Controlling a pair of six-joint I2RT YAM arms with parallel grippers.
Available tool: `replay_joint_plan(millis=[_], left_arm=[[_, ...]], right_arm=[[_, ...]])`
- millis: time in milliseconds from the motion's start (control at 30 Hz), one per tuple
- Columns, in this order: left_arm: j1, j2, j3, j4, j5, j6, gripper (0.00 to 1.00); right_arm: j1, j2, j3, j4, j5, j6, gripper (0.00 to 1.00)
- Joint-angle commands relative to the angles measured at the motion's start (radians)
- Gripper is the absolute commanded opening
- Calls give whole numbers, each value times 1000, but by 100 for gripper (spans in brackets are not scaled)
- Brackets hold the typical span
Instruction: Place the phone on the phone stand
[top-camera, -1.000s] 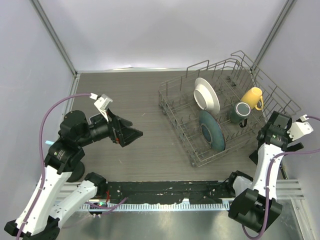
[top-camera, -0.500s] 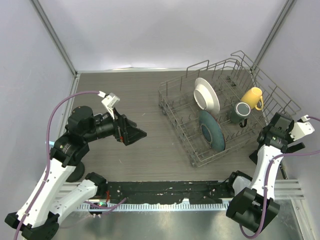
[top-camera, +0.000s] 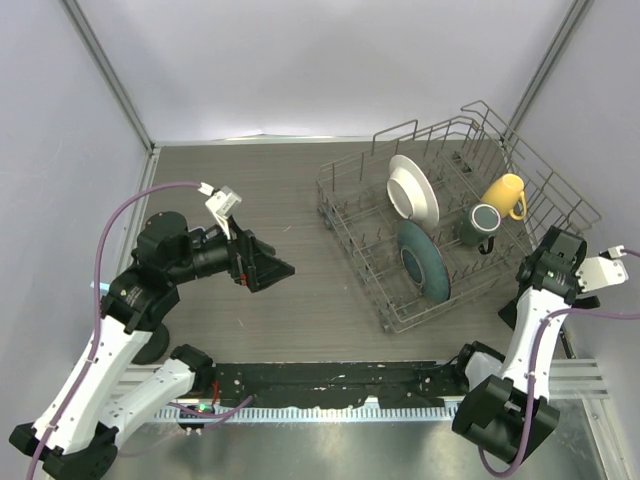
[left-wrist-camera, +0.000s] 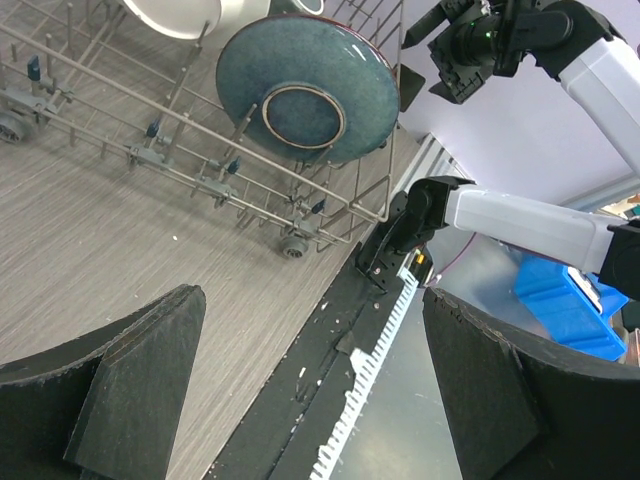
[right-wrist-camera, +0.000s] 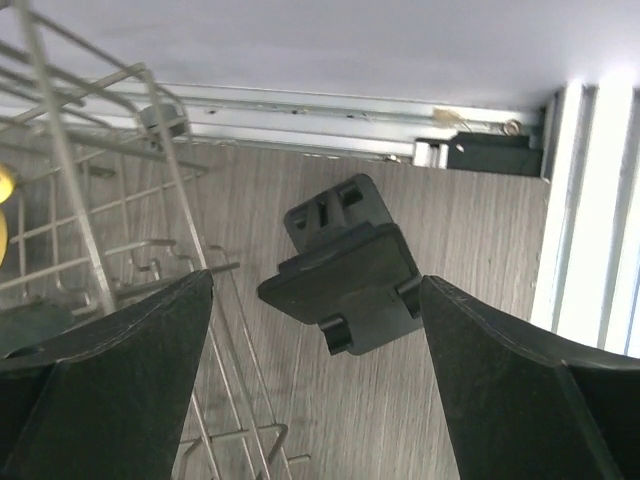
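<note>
One small black phone stand (right-wrist-camera: 345, 265), of which the right wrist view shows the flat plate and clamp head from above, stands close to the right edge of the tabletop, just beside the near right corner of a grey wire dish rack (top-camera: 560, 185). The right gripper (right-wrist-camera: 316, 277) hangs over it with its fingers spread wide and nothing between them; the stand's head shows in the gap, apart from both fingers.

No view shows the phone clearly. A thin pale blue sliver (top-camera: 97, 287) peeks out at the left edge of the tabletop behind the left arm, too hidden to tell what it is.

The left gripper (left-wrist-camera: 308, 300) is raised over the left half of the table, pointing toward the rack, its fingers also wide apart and empty.

The rack fills the far right part of the table. A round white plate (top-camera: 412, 190) and a round teal glazed plate (top-camera: 423, 260) stand on edge in it, with a dark green mug (top-camera: 482, 222) and a yellow mug (top-camera: 505, 195) beside them.

The grey wood-grain tabletop (top-camera: 290, 190) is closed in by pale, plain walls (top-camera: 300, 60) on three sides. A black base bar (top-camera: 330, 380) and brushed metal sheet (top-camera: 330, 450) run along the near edge. A blue plastic bin (left-wrist-camera: 560, 300) sits beyond that edge.
</note>
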Motion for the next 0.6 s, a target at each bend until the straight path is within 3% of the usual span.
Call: replay_joint_plan(millis=[0,200,333,567], left_arm=[[-6,3,37,44,33,-18,95],[-5,3,31,40,36,-22,94],[-5,11,28,44,37,-21,94],[-5,20,40,43,40,-22,94]], right_arm=[[-30,49,61,-153,91,235,86],[-144,6,61,-140,96,278,82],[-194,63,81,-126,53,272,82],[-205,141,70,-110,-92,361,78]])
